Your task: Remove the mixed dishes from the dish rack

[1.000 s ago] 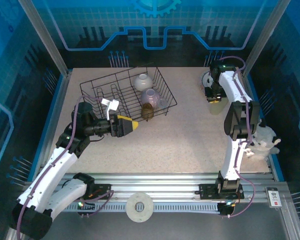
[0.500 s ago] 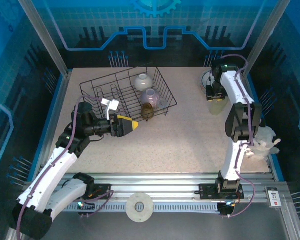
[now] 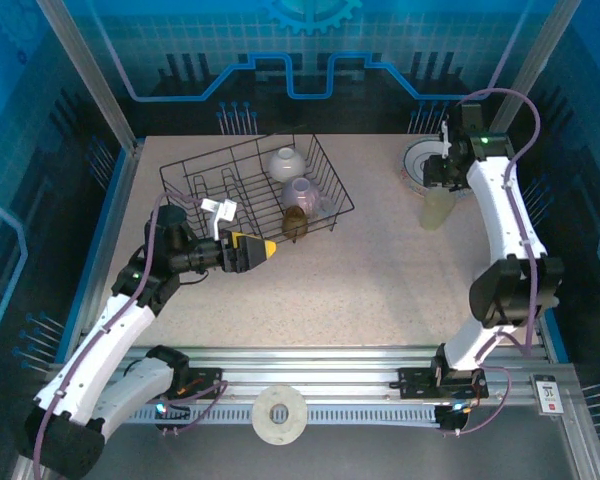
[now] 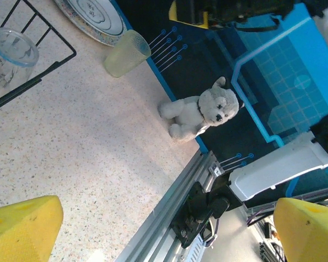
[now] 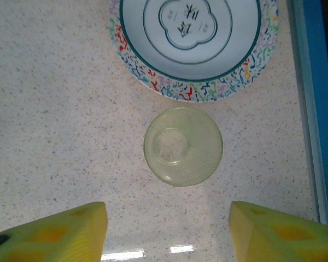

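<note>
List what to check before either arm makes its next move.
1. Right gripper open and clear of the translucent yellowish cup: ok.
2. Cup upright on the table, beside the squiggle-patterned plate: ok.
3. Left gripper open, holding nothing: ok.
4. Dish rack emptied: not ok; the brown cup and cream bowl are inside.
5. Left gripper lined up on the brown cup: cannot tell.
</note>
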Motion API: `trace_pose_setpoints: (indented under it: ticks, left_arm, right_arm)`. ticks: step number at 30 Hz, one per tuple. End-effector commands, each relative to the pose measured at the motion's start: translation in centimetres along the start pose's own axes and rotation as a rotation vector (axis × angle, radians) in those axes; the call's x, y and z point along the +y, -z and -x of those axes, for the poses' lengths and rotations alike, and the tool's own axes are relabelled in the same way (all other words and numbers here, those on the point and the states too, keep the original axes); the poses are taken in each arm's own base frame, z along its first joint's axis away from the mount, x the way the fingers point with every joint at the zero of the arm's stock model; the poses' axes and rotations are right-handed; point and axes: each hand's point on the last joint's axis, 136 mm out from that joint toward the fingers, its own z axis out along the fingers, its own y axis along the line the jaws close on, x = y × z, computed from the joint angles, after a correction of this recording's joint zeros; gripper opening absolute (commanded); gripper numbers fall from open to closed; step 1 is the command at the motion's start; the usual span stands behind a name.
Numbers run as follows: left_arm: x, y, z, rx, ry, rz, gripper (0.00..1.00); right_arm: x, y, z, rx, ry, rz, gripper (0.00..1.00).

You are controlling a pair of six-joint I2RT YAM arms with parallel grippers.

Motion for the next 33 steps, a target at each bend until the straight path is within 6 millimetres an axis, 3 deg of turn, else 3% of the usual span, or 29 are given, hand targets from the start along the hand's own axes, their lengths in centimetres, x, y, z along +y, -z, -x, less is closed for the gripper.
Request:
trace_pose_setpoints:
  ticks: [1, 5, 12, 20, 25, 33]
  left_arm:
    - [0.5, -0.2, 0.3, 0.014, 0.06, 0.017, 0.99]
    - [1.1, -0.5, 0.6, 0.018, 0.073, 0.031, 0.99]
    - [0.9, -0.6, 1.4, 0.018, 0.077, 0.045, 0.99]
    - [0.4, -0.3, 2.2, 0.005, 0.088, 0.068, 0.99]
    - [0.5, -0.4, 2.6, 0.011, 0.099, 0.098, 0.99]
    - [1.4, -1.2, 3.5, 0.032, 0.107, 0.171, 0.99]
  right_arm:
    - [1.3, 3.6, 0.7, -0.13, -0.006, 0.033, 0.67]
    - [2.2, 7.3, -0.2, -0.237, 0.002, 0.08, 0.75]
    - [3.4, 12.7, -3.8, -0.387, 0.0, 0.232, 0.93]
    - [5.7, 17.6, -6.7, -0.485, -0.025, 0.484, 1.0]
    - [6.7, 19.4, -8.7, -0.502, -0.032, 0.601, 1.0]
    - [7.9, 20.6, -12.3, -0.494, -0.024, 0.733, 1.0]
